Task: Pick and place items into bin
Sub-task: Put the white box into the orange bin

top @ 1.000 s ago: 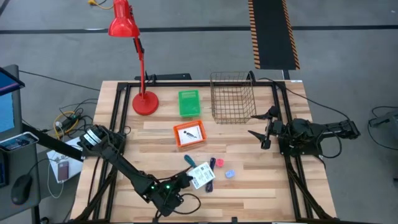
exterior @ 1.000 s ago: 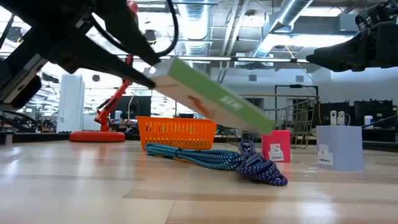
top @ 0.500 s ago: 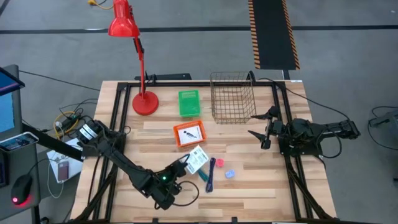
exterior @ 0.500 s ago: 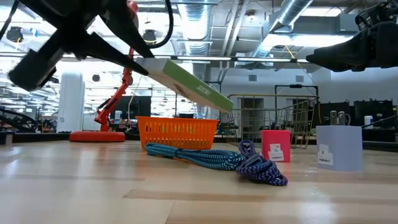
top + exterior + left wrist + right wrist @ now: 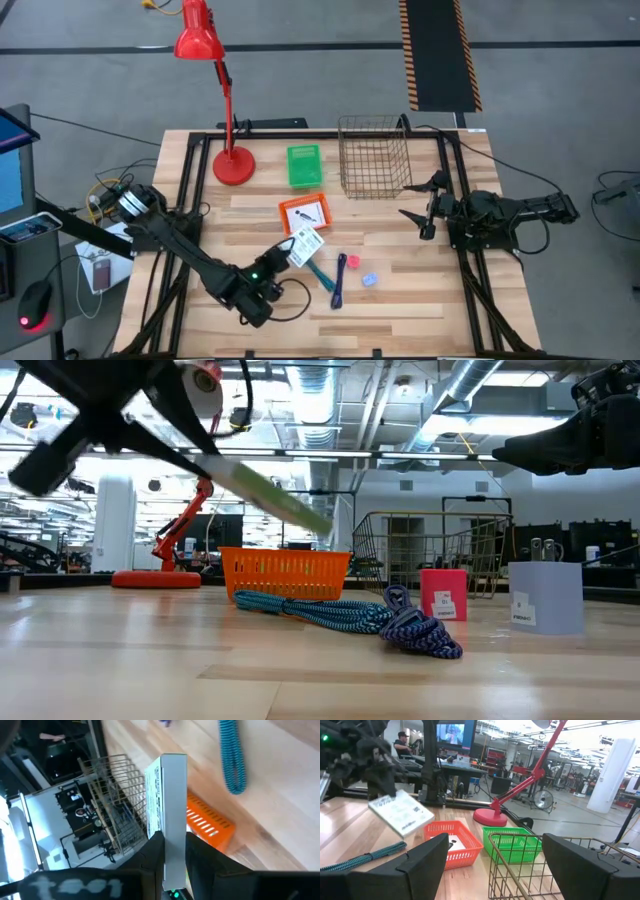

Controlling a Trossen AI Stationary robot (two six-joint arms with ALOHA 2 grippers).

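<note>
Above the table, left pincer (image 5: 169,851) grips white packet (image 5: 305,243) edgewise.

Our left arm stretches from its base at the table's 9 o'clock edge down toward 6 o'clock, then bends up toward the middle. Our left hand (image 5: 290,252) sits raised off the table just below centre, fingers (image 5: 152,851) clamped on a packet (image 5: 167,815) held edge-on. Our right arm rests folded at the 3 o'clock edge, pointing toward 9 o'clock. Our right hand (image 5: 425,207) hangs above the table with its fingers (image 5: 422,857) spread wide, gripping nothing.
</note>
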